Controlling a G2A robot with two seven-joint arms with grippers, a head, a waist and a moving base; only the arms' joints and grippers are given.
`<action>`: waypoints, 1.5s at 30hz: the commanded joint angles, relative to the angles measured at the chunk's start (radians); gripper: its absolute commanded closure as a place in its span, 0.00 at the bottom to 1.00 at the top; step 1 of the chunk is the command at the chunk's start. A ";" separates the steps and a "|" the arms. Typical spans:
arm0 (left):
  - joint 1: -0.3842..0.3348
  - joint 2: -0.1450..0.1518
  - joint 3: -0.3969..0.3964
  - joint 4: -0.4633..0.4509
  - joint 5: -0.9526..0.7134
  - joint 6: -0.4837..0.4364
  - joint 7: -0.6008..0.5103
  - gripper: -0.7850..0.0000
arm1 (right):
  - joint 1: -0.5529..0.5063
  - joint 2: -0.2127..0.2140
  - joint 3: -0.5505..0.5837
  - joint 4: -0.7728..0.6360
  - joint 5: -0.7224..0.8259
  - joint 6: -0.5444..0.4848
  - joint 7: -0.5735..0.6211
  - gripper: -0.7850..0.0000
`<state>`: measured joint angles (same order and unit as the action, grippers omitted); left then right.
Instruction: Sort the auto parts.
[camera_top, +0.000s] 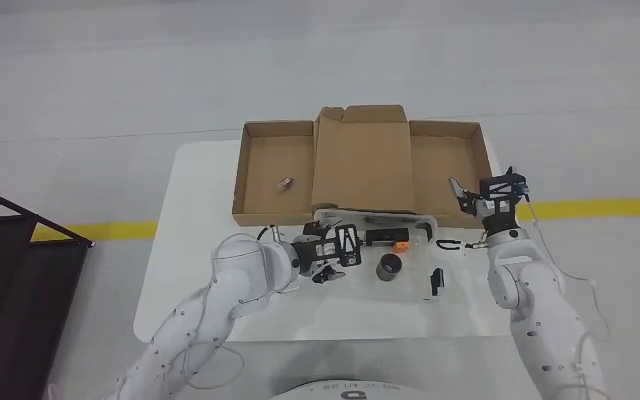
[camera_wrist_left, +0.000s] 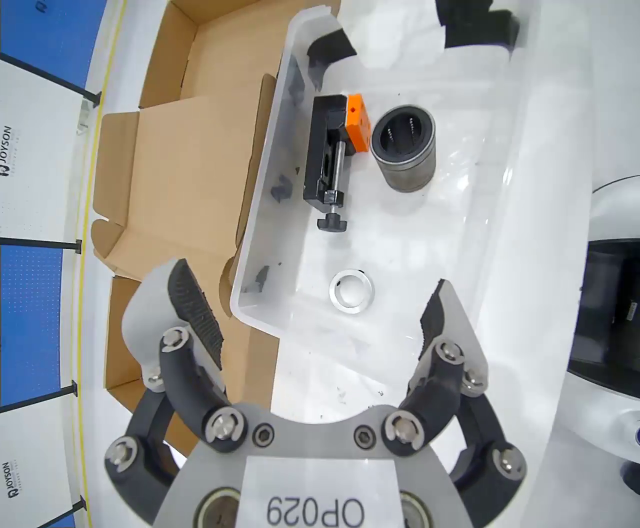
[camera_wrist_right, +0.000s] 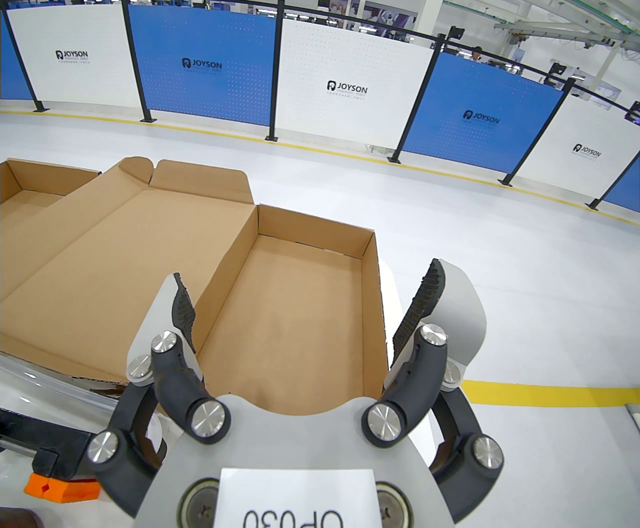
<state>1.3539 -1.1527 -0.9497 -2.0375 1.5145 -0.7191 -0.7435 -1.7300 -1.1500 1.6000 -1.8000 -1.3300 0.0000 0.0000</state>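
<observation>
My left gripper is open above the near end of a clear plastic tray. Just beyond its fingertips a silver ring lies in the tray. Farther along are a black clamp with an orange block and a dark cylindrical bearing. My right gripper is open and holds nothing, hovering over the right compartment of the cardboard box. A small metal part lies in the box's left compartment.
Small black parts lie on the white table between the two arms. The box's middle is covered by a folded cardboard flap. A black frame stands left of the table.
</observation>
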 joint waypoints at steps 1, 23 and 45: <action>0.000 0.000 0.000 0.000 0.000 0.000 0.000 0.00 | 0.000 0.000 0.000 0.000 0.000 0.000 0.000 0.00; -0.261 -0.063 0.312 0.171 0.368 -0.264 -0.006 0.00 | 0.000 0.000 0.000 0.000 0.000 0.000 0.000 0.00; -0.346 -0.133 0.390 0.389 0.298 -0.195 -0.162 0.39 | 0.000 0.000 0.000 0.000 0.000 0.000 0.000 0.00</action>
<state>1.0091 -1.2835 -0.5652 -1.6557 1.8095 -0.9215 -0.8991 -1.7300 -1.1500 1.6000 -1.8000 -1.3300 0.0000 0.0000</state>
